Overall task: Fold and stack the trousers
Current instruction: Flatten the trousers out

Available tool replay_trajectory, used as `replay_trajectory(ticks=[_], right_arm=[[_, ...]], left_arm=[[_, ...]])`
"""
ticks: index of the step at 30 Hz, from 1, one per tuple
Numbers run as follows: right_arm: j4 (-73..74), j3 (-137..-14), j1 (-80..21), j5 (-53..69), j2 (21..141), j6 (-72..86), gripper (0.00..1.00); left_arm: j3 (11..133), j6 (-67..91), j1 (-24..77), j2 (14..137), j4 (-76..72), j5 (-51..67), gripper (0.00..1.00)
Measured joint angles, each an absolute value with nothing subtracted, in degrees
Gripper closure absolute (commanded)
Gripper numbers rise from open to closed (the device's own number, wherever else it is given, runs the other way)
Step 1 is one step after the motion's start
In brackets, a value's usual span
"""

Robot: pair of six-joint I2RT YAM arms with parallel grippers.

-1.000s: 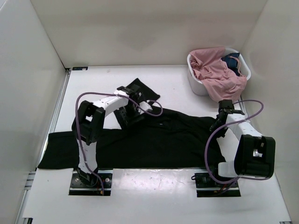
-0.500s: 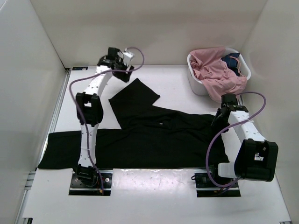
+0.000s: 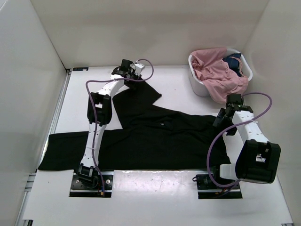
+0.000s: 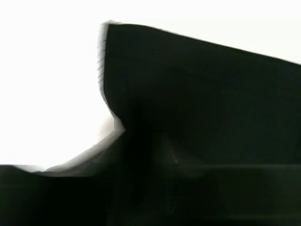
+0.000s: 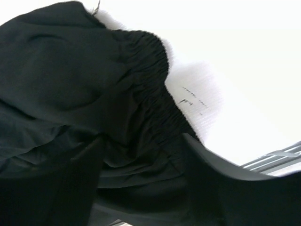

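Trousers: black, lying flat across the middle of the white table. One leg runs along the near edge to the left. The other leg is turned back toward the far left, and its hem ends by the left gripper. The gathered waistband lies at the right end, under the right gripper.
Basket: white, in the far right corner, apart from the trousers.
Pink garment: heaped in the basket and spilling over its near rim onto the table.
Blue garment: dark, showing only at the back of the basket behind the pink one.
Left gripper: stretched to the far end of the turned-back leg, at its hem. The left wrist view is blurred and dark near the fingers, but the jaws are nearly shut and closing on the cloth.
Right gripper: low over the waistband. In the right wrist view its fingers stand wide apart with bunched cloth lying between them, not pinched.
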State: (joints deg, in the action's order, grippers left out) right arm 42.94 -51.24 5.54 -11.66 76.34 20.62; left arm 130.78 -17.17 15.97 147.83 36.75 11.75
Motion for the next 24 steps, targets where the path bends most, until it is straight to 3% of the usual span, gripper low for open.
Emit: replay_trajectory(ticks=[13, 24], right_arm=[[35.14, -56.58, 12.82, -8.05, 84.16, 21.32, 0.29], [25.56, -53.63, 15.59, 2.9, 77.49, 26.46, 0.3]], left_arm=[[120.16, -16.43, 9.13, 138.04, 37.93, 3.86, 0.86], [109.97, -16.43, -2.17, 111.39, 39.7, -9.82, 0.86]])
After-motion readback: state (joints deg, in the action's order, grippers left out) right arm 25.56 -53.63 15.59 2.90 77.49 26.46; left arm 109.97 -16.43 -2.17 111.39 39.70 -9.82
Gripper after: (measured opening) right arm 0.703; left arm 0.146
